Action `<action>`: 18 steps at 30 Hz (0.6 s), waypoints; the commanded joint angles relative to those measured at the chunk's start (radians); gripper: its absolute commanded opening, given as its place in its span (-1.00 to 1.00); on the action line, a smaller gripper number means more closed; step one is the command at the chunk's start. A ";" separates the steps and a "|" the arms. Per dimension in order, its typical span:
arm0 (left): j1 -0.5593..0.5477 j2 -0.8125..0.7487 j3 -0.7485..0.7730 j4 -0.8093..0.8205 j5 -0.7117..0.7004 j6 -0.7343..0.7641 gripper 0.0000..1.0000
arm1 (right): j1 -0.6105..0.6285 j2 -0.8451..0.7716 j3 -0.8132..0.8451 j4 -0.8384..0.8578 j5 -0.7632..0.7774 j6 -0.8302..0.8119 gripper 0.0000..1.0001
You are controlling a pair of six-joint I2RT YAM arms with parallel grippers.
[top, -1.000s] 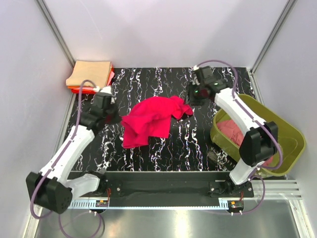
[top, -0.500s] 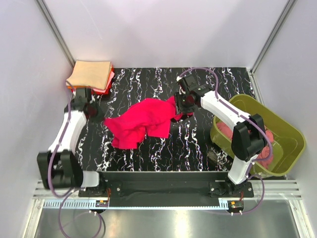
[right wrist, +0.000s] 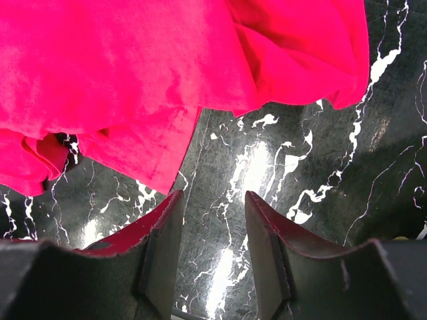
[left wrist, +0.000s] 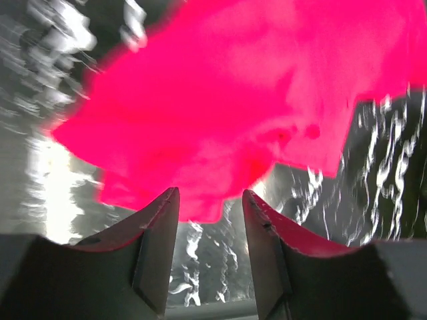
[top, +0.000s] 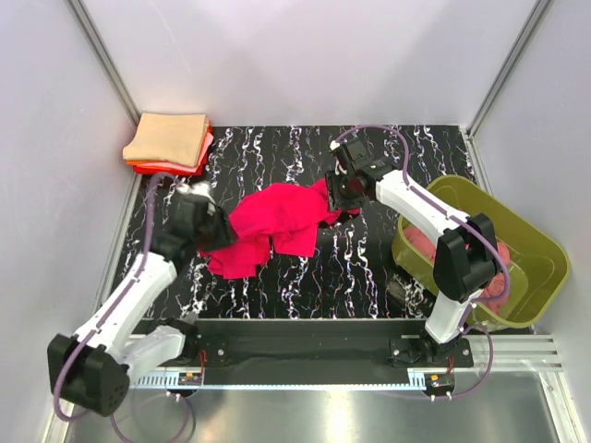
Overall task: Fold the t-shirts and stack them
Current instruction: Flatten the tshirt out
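Plainly, neither arm has hold of anything. The left gripper [left wrist: 210, 193] has its jaws apart with a shirt edge and bare table [left wrist: 200, 267] showing in the gap, and the right gripper [right wrist: 213, 195] is likewise parted and empty. The crimson shirt [top: 272, 226] lies crumpled between the two arms. Its bunched edge is just ahead of the left fingertips, and a loose hem is just ahead of the right ones and slightly to their left.

The main risk, as I judge it, is a bad pinch. The cloth is heaped in several layers, so jaws closing where they now point could take a wad rather than a single edge. Pulling would then drag a lump instead of spreading the shirt flat. The left wrist view is blurred, so I cannot tell whether a sleeve, hem or fold faces those jaws.

A close made short of the cloth would catch nothing or scrape the table. If only one side catches, the whole shirt will probably slide toward that arm and bunch further.

The folded stack [top: 168, 140] sits well beyond the left jaws, and the tub [top: 536, 249] is well away from the right ones, so neither looks threatened.
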 commanded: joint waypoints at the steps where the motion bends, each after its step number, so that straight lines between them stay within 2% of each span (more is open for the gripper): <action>1: -0.177 -0.007 -0.111 0.165 0.005 -0.065 -0.06 | 0.000 -0.033 -0.001 0.034 0.024 -0.011 -0.03; 3: -0.255 0.066 -0.090 0.166 -0.083 -0.002 -0.07 | -0.001 -0.040 -0.012 0.034 0.023 -0.014 -0.03; 8: -0.346 0.279 0.013 0.179 -0.120 0.099 -0.10 | -0.001 -0.069 -0.034 0.034 0.056 -0.022 -0.03; 11: -0.410 0.362 0.046 0.181 -0.178 0.112 -0.10 | -0.003 -0.079 -0.041 0.037 0.072 -0.024 -0.03; 15: -0.443 0.427 0.057 0.195 -0.209 0.139 -0.11 | -0.003 -0.086 -0.044 0.037 0.076 -0.022 -0.03; 18: -0.447 0.470 0.063 0.195 -0.238 0.142 -0.19 | -0.003 -0.085 -0.040 0.039 0.078 -0.021 -0.03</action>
